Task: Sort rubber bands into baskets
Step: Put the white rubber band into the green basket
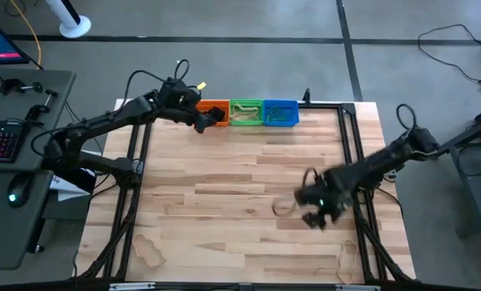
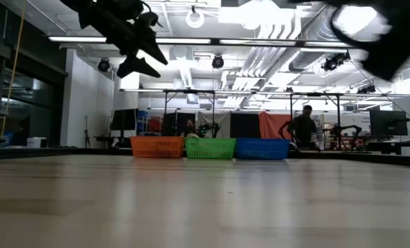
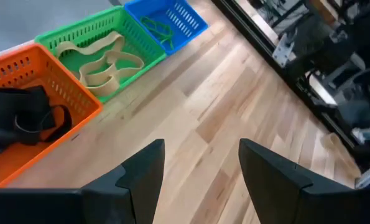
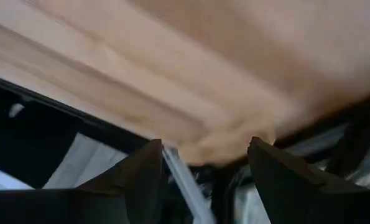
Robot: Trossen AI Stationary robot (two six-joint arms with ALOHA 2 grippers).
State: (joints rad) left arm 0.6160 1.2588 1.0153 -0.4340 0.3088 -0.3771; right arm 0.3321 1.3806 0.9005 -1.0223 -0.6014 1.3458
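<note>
My left gripper point(image 1: 204, 121) hangs apart beside the slotted orange basket point(image 1: 216, 111) of floppy black bands point(image 3: 23, 118); my right gripper point(image 1: 314, 212) gapes over the wooden counter point(image 1: 224, 202).

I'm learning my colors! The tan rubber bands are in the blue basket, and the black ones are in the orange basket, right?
Not quite. The left wrist view shows the tan rubber bands in the green basket, not the blue one. The black ones are indeed in the orange basket.

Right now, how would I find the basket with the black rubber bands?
Look at the far edge of the wooden table, where three baskets sit in a row. The orange basket is at the end nearest the left hand. Only it holds black rubber bands.
</note>
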